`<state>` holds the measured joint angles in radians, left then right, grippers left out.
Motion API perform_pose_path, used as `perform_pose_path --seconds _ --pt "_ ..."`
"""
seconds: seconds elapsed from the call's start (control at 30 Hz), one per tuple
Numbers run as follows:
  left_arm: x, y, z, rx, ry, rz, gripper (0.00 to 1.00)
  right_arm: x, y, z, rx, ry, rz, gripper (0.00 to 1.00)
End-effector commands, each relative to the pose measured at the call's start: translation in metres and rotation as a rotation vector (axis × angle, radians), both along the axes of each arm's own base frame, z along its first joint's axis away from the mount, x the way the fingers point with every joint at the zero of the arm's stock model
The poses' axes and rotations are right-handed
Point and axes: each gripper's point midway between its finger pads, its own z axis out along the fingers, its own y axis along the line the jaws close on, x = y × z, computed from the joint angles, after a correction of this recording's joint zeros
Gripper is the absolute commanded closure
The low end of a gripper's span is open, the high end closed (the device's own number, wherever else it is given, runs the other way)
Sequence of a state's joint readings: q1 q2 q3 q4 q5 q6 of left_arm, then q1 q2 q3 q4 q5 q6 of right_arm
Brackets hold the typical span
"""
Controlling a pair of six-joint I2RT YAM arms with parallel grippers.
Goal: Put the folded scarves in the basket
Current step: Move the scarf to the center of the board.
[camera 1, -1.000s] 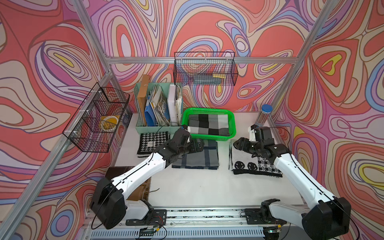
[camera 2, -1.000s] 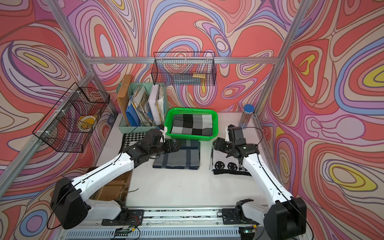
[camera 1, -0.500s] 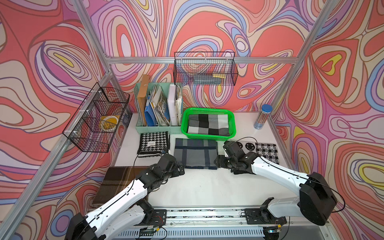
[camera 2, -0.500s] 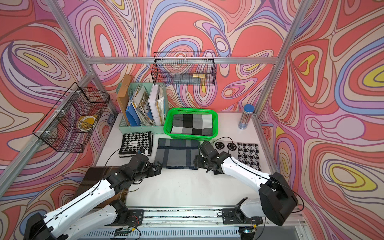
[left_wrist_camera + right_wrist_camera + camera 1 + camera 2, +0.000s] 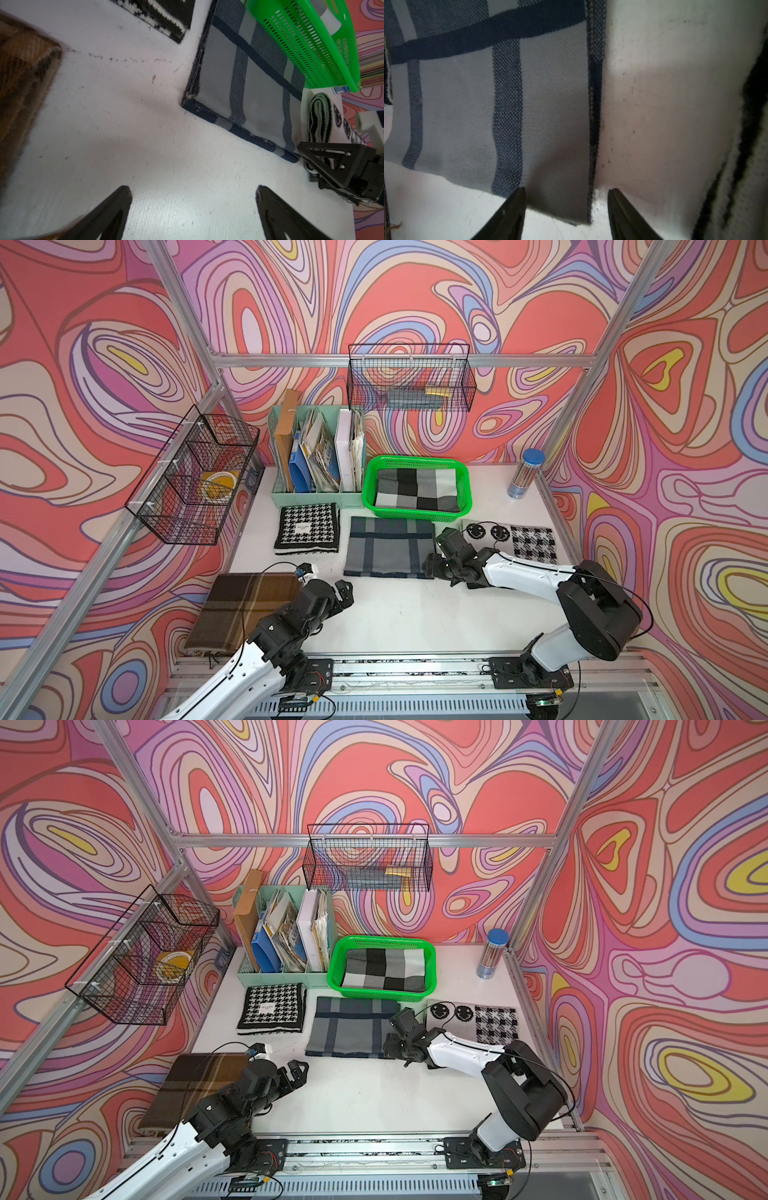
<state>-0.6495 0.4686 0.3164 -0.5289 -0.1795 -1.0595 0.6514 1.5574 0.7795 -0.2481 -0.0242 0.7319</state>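
The bright green basket (image 5: pixel 417 513) (image 5: pixel 382 993) (image 5: pixel 301 41) stands at the back of the table and holds a folded grey, black and white checked scarf (image 5: pixel 417 489). In front of it a folded grey scarf with navy stripes (image 5: pixel 388 547) (image 5: pixel 351 1027) (image 5: pixel 249 83) (image 5: pixel 467 104) lies flat. My right gripper (image 5: pixel 430 567) (image 5: pixel 390 1046) (image 5: pixel 566 190) is open, low at that scarf's near right corner, which lies between the jaws. My left gripper (image 5: pixel 347 593) (image 5: pixel 299 1071) (image 5: pixel 193 189) is wide open over bare table at the near left, holding nothing.
A houndstooth scarf (image 5: pixel 306 529), a smiley-patterned scarf (image 5: pixel 511 541) and a brown plaid scarf (image 5: pixel 245 614) also lie on the table. A mint file organizer (image 5: pixel 316 456), two black wire baskets (image 5: pixel 195 481) (image 5: pixel 409 381) and a blue-capped tube (image 5: pixel 524 472) line the back and sides.
Both arms pulled back from the basket area. The left gripper withdrew to the near left. The right gripper left the smiley scarf and came down at the grey striped scarf's near right corner.
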Motion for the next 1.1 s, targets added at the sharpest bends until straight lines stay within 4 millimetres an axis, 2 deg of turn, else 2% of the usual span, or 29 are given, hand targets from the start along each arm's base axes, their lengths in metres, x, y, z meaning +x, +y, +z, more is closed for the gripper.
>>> perform_pose_path --seconds 0.0,0.17,0.23,0.27,0.33,0.4,0.53,0.77,0.93,1.07 --pt "-0.001 0.007 0.0 -0.015 -0.005 0.052 0.01 0.001 0.005 -0.01 0.015 0.013 -0.004 0.36" --pt "-0.002 0.011 0.002 0.014 0.001 0.057 0.01 -0.006 0.007 -0.026 0.003 0.056 0.01 0.41" --pt "-0.002 0.012 0.002 0.024 0.002 0.059 0.01 -0.011 0.01 -0.028 0.0 0.064 0.023 0.49" --pt "-0.001 0.012 0.003 0.028 0.001 0.058 0.01 -0.014 0.01 -0.03 -0.004 0.068 0.029 0.56" --pt "0.0 0.014 0.004 0.041 0.001 0.061 0.01 -0.021 0.012 -0.031 -0.004 0.075 0.041 0.81" --pt "0.002 0.015 0.006 0.061 -0.005 0.061 0.01 -0.029 0.014 -0.031 0.001 0.085 0.063 0.99" --pt "0.007 0.015 0.012 0.095 -0.017 0.052 0.01 -0.051 0.009 -0.032 -0.024 0.107 0.111 1.0" --pt "0.025 -0.003 0.023 0.142 -0.025 -0.02 0.03 -0.083 -0.023 -0.022 -0.049 0.11 0.107 1.0" --pt "0.04 -0.027 0.012 0.144 0.009 -0.086 0.13 -0.092 -0.031 -0.016 -0.04 0.11 0.102 1.0" --pt "0.047 -0.048 -0.006 0.13 0.085 -0.143 0.15 -0.093 -0.036 -0.019 -0.058 0.116 0.079 1.0"
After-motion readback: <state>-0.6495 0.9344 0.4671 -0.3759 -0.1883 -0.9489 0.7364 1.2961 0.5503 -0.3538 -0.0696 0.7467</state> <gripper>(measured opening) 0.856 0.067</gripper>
